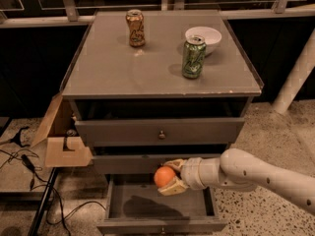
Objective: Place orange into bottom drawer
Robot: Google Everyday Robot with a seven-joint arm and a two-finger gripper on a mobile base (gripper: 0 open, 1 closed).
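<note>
The orange (164, 176) is a round bright orange fruit held between the fingers of my gripper (170, 177). The gripper is shut on it and hangs just above the open bottom drawer (162, 208), near the tray's middle, in front of the middle drawer's face. The white arm reaches in from the right. The bottom drawer is pulled out; its grey tray shows only the gripper's shadow inside.
On the cabinet top (108, 68) stand an orange-brown can (135, 27), a green can (193, 56) and a white bowl (204, 36). A cardboard box (61, 136) sits left of the cabinet, with cables (24, 163) on the floor. A white post (295, 77) stands at right.
</note>
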